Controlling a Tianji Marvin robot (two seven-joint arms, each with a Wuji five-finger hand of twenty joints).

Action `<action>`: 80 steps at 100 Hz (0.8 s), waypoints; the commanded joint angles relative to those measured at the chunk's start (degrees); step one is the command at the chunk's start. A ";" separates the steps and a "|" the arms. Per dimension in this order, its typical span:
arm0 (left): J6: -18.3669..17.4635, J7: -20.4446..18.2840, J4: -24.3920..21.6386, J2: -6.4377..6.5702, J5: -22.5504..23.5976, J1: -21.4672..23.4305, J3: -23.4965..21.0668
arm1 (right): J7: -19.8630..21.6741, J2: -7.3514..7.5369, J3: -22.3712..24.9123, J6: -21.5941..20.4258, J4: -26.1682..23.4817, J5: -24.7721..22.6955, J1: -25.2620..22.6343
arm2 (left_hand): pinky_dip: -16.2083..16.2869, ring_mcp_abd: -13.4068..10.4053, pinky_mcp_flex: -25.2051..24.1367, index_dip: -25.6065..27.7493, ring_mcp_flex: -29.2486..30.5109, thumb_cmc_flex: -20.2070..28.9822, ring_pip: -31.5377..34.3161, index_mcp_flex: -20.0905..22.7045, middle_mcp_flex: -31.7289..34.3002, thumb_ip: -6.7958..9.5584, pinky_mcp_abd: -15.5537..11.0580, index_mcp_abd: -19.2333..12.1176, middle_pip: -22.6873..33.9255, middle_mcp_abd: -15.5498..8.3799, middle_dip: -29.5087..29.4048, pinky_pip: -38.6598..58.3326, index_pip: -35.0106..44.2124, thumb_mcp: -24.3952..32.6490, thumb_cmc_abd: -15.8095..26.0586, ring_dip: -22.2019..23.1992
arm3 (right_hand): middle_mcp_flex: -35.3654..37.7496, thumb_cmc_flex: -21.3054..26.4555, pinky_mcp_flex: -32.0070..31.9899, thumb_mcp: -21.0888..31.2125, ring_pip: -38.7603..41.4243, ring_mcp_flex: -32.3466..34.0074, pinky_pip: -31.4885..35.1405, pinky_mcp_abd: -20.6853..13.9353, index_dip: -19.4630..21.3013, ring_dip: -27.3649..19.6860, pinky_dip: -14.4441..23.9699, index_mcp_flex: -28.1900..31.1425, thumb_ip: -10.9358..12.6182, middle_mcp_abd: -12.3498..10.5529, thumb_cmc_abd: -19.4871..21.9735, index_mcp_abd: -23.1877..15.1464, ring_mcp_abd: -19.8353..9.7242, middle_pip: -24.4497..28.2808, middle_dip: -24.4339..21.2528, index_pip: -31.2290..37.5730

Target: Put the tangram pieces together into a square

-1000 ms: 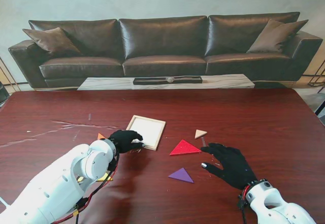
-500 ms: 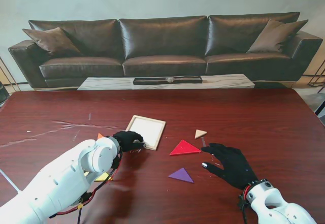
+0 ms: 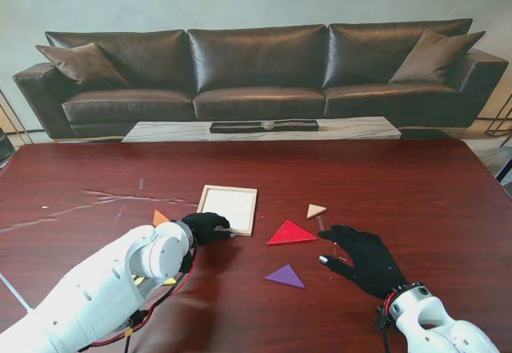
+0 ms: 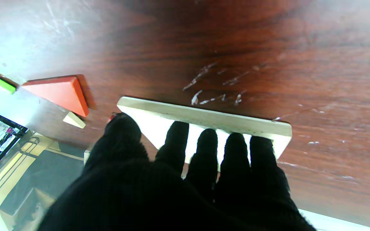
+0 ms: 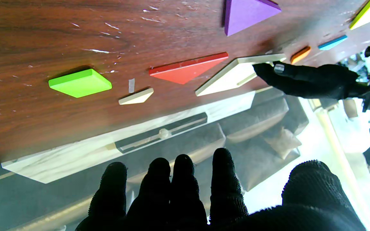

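Note:
The white square tray (image 3: 228,209) (image 4: 204,117) lies flat at the table's middle, squared to the table edge. My left hand (image 3: 206,229) (image 4: 185,179) rests its fingers on the tray's near edge with the thumb at a corner, gripping nothing. To the right lie a red triangle (image 3: 290,234) (image 5: 188,68), a small beige triangle (image 3: 316,210) (image 5: 136,97) and a purple triangle (image 3: 286,275). My right hand (image 3: 362,257) (image 5: 185,199) hovers open, fingers spread, right of them. The right wrist view shows a green piece (image 5: 79,82) that this hand hides from the stand.
An orange piece (image 3: 160,218) lies left of my left hand, and a yellow piece (image 3: 164,279) peeks from under that forearm. The right wrist view also shows a blue piece (image 5: 332,42). A sofa and low table stand beyond the far edge.
The tray has turned from skewed to square with the table and shifted slightly left under my left hand. The left forearm has swung a little. My right hand has stayed put.

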 commanded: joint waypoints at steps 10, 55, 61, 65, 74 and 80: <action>1.30 -1.04 -2.58 0.61 1.50 3.46 -0.35 | 0.06 -0.24 -0.03 0.14 -0.39 0.01 -0.50 | 1.93 1.61 1.52 0.18 4.51 0.03 3.57 0.90 2.07 1.84 1.19 0.78 0.41 2.02 0.51 3.31 -0.50 -1.09 3.23 2.84 | 1.67 1.06 0.23 -0.50 0.18 0.56 0.34 -0.99 -0.93 -0.58 -1.04 1.35 0.88 -0.02 1.81 -0.09 -0.19 -0.06 0.35 0.07; 6.55 -3.65 -10.45 2.15 6.83 8.91 -2.03 | 0.46 -0.18 -0.11 0.30 -0.50 0.01 -0.54 | 2.70 2.70 2.66 -0.03 6.19 -0.85 4.67 0.83 2.06 1.80 1.97 1.40 0.17 3.12 0.30 5.21 -1.63 -1.14 3.24 4.89 | 1.70 1.05 0.21 -0.51 0.17 0.61 0.25 -1.03 -0.99 -0.58 -1.07 1.33 0.89 0.02 1.89 0.01 -0.21 -0.11 0.33 -0.04; 6.80 -3.47 -11.06 2.12 6.48 9.75 -2.61 | 0.54 -0.17 -0.11 0.35 -0.51 0.00 -0.54 | 2.79 2.75 2.64 -0.04 6.20 -0.82 4.78 0.76 2.06 1.81 2.03 1.43 0.19 3.12 0.29 5.39 -1.78 -1.10 3.15 5.17 | 1.74 1.04 0.21 -0.52 0.16 0.58 0.25 -1.03 -0.99 -0.58 -1.07 1.33 0.88 -0.02 1.88 0.01 -0.18 -0.10 0.33 -0.05; 7.02 -3.41 -11.54 2.14 6.41 10.25 -2.88 | 0.58 -0.17 -0.11 0.40 -0.52 0.00 -0.55 | 2.82 2.79 2.67 -0.03 6.27 -0.82 4.84 0.84 2.09 1.81 2.02 1.49 0.21 3.20 0.28 5.47 -1.83 -1.10 3.13 5.32 | 1.71 1.06 0.20 -0.52 0.17 0.62 0.24 -1.02 -0.99 -0.57 -1.07 1.35 0.89 -0.01 1.87 0.04 -0.13 -0.11 0.33 -0.05; 8.00 -4.55 -13.21 2.56 7.71 11.07 -2.96 | 0.65 -0.16 -0.14 0.48 -0.55 0.06 -0.56 | 2.91 2.86 2.79 -0.10 6.40 -0.95 4.94 0.53 1.92 1.79 2.07 1.86 0.13 3.41 0.23 5.68 -2.13 -1.16 3.06 5.56 | 1.73 1.06 0.21 -0.51 0.15 0.58 0.24 -1.03 -1.00 -0.58 -1.07 1.37 0.89 -0.06 1.91 0.12 -0.17 -0.12 0.33 -0.06; 8.58 -5.28 -14.29 2.82 8.67 11.57 -2.94 | 0.70 -0.15 -0.18 0.47 -0.56 0.04 -0.54 | 2.96 2.94 2.95 -0.17 6.61 -1.15 5.03 0.27 1.87 1.77 2.17 1.83 0.11 3.46 0.18 5.81 -2.40 -1.22 3.04 5.72 | 1.76 1.06 0.21 -0.51 0.15 0.60 0.24 -1.03 -1.00 -0.58 -1.07 1.38 0.89 -0.06 1.91 0.13 -0.15 -0.11 0.33 -0.06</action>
